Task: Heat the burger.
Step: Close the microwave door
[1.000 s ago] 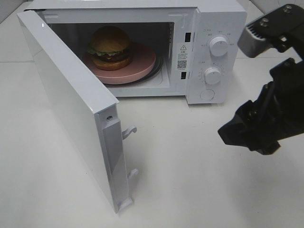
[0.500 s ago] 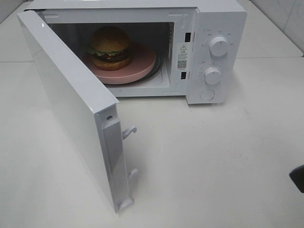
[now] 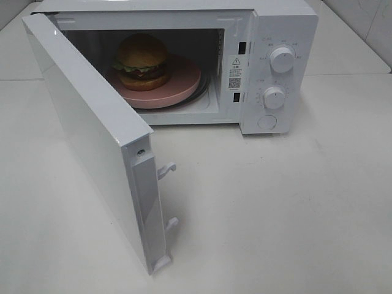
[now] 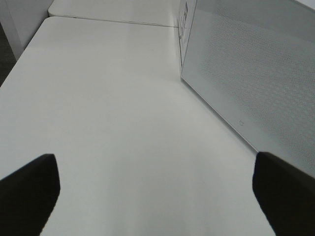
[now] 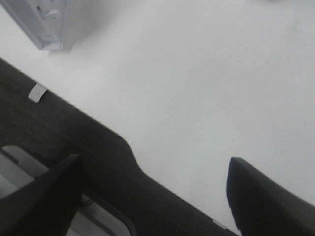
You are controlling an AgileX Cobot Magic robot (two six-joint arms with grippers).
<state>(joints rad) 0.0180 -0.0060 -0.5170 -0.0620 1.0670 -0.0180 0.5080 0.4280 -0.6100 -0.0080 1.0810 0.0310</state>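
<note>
1. White tabletop (image 3: pixel 294 214): the plain, pale work surface I see in all three views. It carries the oven, and a seam runs across it behind the oven.
2. Microwave (image 3: pixel 285 24): a white box standing at the far side of the table. Its cavity is open towards me and its control panel is on the right.
3. Door (image 3: pixel 86 141): hinged on the oven's left and swung fully out, with its free edge towards the camera. My left wrist view shows its finely dotted panel (image 4: pixel 256 73) just beside that arm. My right wrist view catches only one bottom corner of it (image 5: pixel 44 24).
4. Left gripper (image 4: pixel 155 162): released. Its two dark fingers (image 4: pixel 27 191) are spread wide over bare table with nothing between them.
5. Right gripper (image 5: pixel 155 160): also released and grasping nothing. Its fingers (image 5: pixel 266 196) stand well apart above the table's edge. A dark band (image 5: pixel 88 142) crosses below them, and I cannot tell what it is.
6. Pink plate (image 3: pixel 177 82): round, lying flat on the cavity floor.
7. Burger (image 3: pixel 142 60): inside the microwave, upright on the left part of the plate. I can make out a domed brown bun, green lettuce and a dark patty.
8. Upper dial (image 3: pixel 282 59) and lower dial (image 3: pixel 274 97): white knobs, one above the other on the panel, with a round button (image 3: pixel 267 122) beneath them.
9. Latch hooks (image 3: pixel 166 169): two small white prongs projecting from the door's free edge.
</note>
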